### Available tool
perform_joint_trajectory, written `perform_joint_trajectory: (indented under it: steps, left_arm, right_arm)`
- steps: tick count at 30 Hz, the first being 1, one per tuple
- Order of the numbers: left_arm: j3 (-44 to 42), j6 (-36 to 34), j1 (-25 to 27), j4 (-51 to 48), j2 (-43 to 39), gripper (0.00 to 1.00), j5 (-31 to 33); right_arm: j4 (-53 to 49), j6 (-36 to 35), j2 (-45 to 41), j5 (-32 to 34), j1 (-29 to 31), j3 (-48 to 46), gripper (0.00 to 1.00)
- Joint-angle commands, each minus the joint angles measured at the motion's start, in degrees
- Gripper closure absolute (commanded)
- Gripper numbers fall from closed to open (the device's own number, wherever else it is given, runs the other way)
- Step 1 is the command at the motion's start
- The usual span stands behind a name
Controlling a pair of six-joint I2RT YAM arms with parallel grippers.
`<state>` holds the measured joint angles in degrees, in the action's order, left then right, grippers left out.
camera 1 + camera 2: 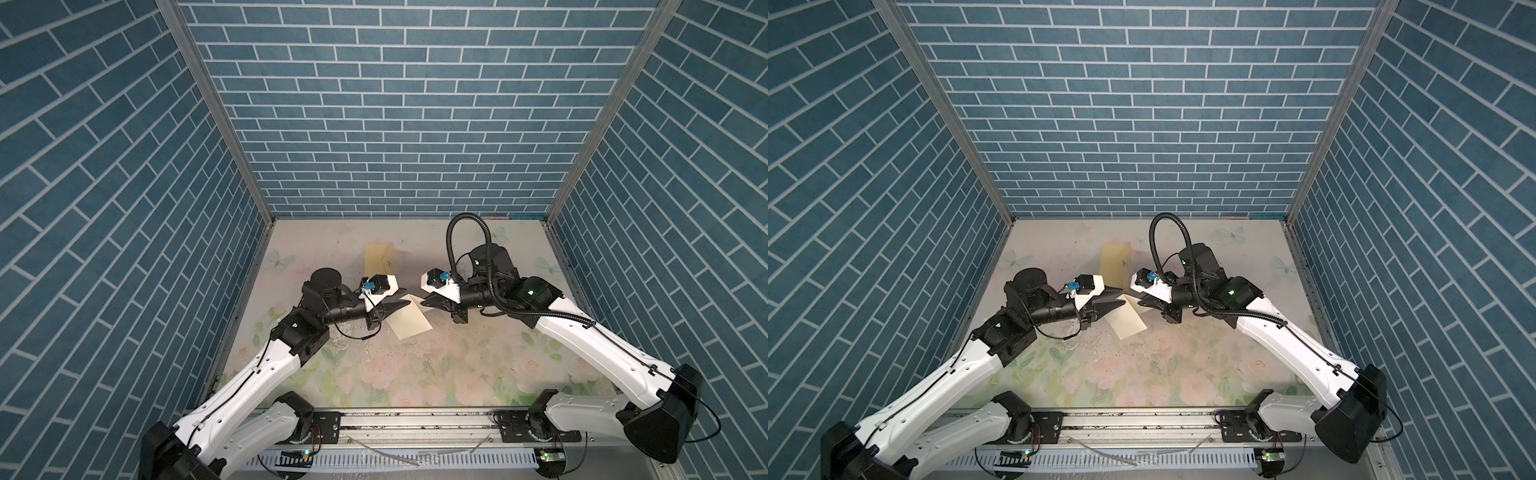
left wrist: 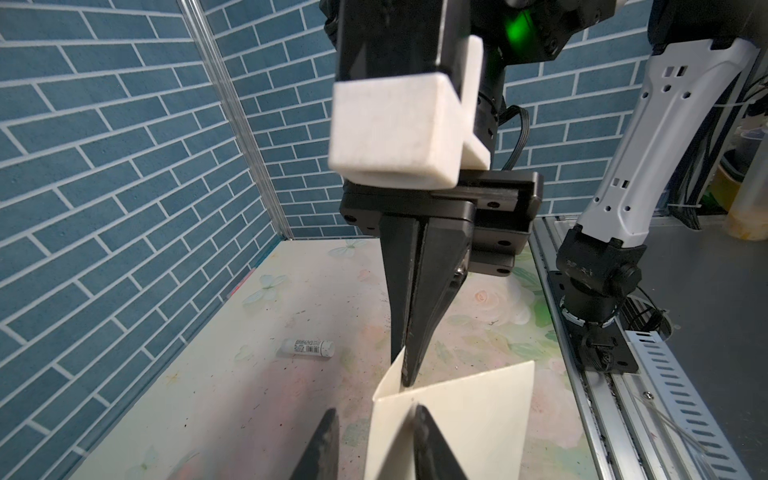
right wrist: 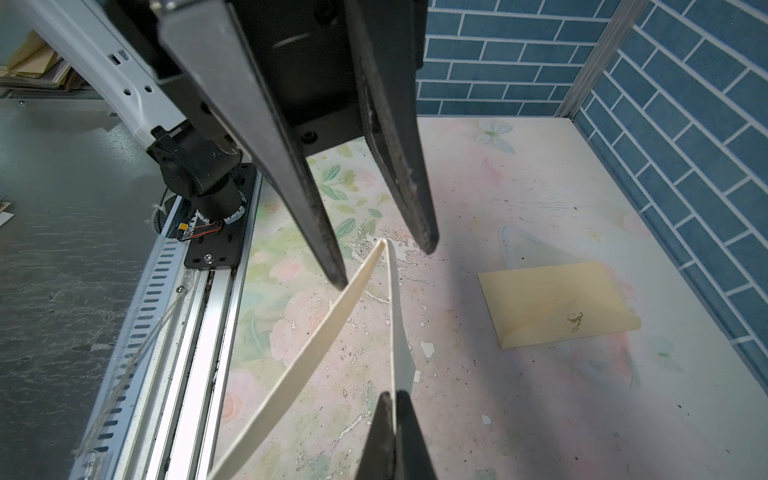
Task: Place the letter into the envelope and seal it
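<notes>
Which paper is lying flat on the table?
The yellow-tan envelope with the dark squiggle. The cream letter is folded and pinched by the right gripper.

The letter (image 1: 411,324) between left claw (image 1: 408,297) and right claw (image 1: 424,304), the envelope (image 1: 378,259) behind them, flat on the table (image 1: 415,374).

Centre: bowed letter (image 1: 409,322) bars the middle!
Far centre: envelope (image 1: 379,262) lies flat.
Near: floral mat (image 1: 415,374) wide open.

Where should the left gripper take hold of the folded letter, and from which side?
Probably the crease of the letter, approached end-on by the left gripper from opposite the right gripper, which pinches one leaf. The leaves splay apart away from the crease, so one pinch there catches both.
</notes>
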<state>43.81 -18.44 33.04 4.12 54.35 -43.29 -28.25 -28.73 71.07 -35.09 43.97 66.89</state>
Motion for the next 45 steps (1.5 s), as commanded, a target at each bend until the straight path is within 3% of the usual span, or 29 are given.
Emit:
perform_joint_trajectory:
  steps: [1,22,32,38,45]
  left_arm:
    - [0.8,-0.3,0.4,-0.1,0.1,0.73,-1.3]
    - [-0.3,-0.1,0.4,0.6,-0.2,1.00,-2.3]
    - [-1.2,-0.8,0.4,0.2,-1.1,1.00,-1.3]
    - [-1.2,-1.3,0.4,-0.8,-0.8,1.00,-0.4]
    - [-0.8,-1.3,1.0,-0.5,-0.1,1.00,0.2]
  right_arm:
    - [0.1,0.5,0.5,-1.8,0.6,2.6,1.00]
    - [0.0,0.8,0.4,0.0,1.0,3.0,0.99]
    - [-4.8,1.3,-3.9,11.4,-2.3,2.4,0.58]
    - [-6.9,2.9,-6.2,2.6,-5.6,3.9,0.40]
    - [-6.8,5.2,-1.2,-6.0,-5.2,8.5,0.39]
